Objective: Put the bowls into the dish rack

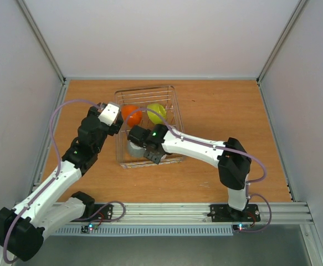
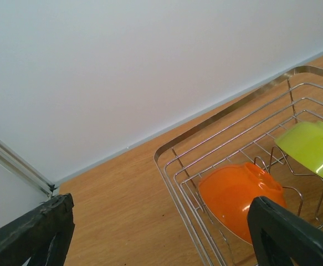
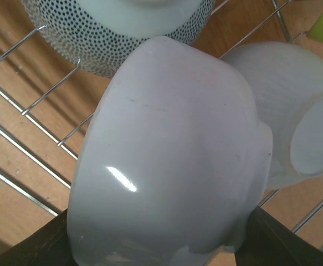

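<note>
**Last white bowl in grip at near end of rack**

Grips a white bowl [image 3: 167,155] in the right hand [image 3: 158,252], one dark finger at each side, jaws about half spread and filled by the bowl. Holds it tipped on its side, low over the wires at the near end of the dish rack [image 1: 172,93], foot turned toward a second white bowl [image 3: 297,127] close on that side; cannot tell whether touching. Just beside, also inside the rack, a speckled grey bowl [image 3: 122,39]. At the far end, orange bowl [image 2: 236,197] and lime green bowl [image 2: 311,147], propped on edge side by side.

Left hand [image 2: 161,221] wide and empty by the rack's left rim, over the tabletop [image 1: 227,111], nearest the orange bowl and well away from the held one.

Probably the closing step: all five bowls within the rack, only this one not yet let go. Turns on what lies straight beneath the held bowl, a free slot between grey bowl and white neighbour. Calls for the right arm alone. Risks a roll onto the neighbour if released while tilted.
</note>
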{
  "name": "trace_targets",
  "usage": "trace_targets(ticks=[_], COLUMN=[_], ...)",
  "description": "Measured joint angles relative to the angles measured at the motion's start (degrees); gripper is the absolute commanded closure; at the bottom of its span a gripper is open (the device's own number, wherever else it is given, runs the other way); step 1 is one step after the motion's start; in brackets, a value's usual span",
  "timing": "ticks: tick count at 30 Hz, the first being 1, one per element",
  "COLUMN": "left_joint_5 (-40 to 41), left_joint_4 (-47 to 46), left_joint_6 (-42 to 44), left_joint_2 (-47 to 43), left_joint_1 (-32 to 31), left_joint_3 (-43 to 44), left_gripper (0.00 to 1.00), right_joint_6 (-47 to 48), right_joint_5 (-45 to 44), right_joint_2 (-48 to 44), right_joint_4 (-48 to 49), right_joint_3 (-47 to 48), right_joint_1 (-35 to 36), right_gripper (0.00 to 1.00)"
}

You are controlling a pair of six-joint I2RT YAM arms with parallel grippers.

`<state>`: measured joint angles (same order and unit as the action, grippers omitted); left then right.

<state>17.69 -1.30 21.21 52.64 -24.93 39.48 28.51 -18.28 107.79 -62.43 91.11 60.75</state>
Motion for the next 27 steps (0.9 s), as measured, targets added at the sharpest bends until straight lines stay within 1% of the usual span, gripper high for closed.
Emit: trace_targets(ticks=[6, 9, 19, 27], left_joint_5=[0.7, 0.8, 1.2, 1.2], left_joint_4=[-0.3, -0.5, -1.9, -2.2], left_joint_6=[0.0, 0.0, 0.1, 0.2], left_joint_2=[0.0, 0.0, 0.0, 0.0], left_joint_1=[0.0, 0.0, 0.0, 0.0], left_joint_3=[-0.1, -0.2, -0.3, -0.4], left_gripper=[0.13, 0.13, 0.12, 0.12], right_joint_6=[1.6, 2.6, 5.0, 5.4], right_joint_5=[-5.4, -6.6, -2.2, -6.1], right_joint_2=[3.7, 4.5, 5.3, 6.7], right_joint_4=[-0.4, -0.1, 1.1, 0.3], right_joint_3=[2.8, 3.6, 5.0, 5.6], right_joint_1=[2.4, 3.3, 4.8, 5.2], right_gripper=[0.99, 0.99, 0.99, 0.99])
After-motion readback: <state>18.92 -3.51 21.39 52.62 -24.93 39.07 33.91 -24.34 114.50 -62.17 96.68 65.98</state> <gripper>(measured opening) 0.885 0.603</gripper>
